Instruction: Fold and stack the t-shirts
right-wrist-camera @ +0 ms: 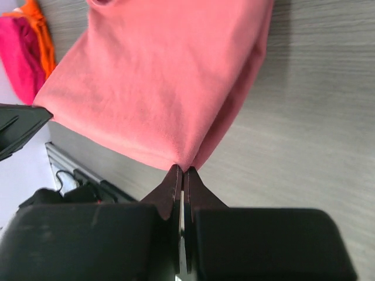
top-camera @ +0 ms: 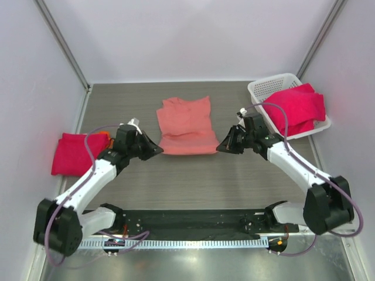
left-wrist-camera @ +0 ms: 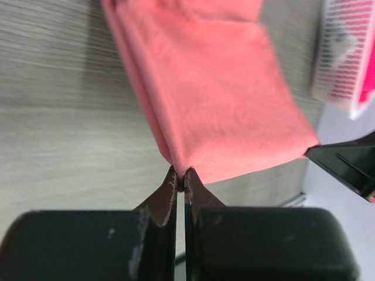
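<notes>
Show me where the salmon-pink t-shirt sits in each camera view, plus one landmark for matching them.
Top external: the salmon-pink t-shirt lies folded in the middle of the picture.
Left wrist: it fills the upper centre, one corner pinched in the left claw.
Right wrist: it fills the upper centre, one corner pinched in the right claw.
Shared landmark: the grey wood-grain table beneath it.

T-shirts [top-camera: 186, 126] — three (one pink), one basket [top-camera: 270, 82]
</notes>
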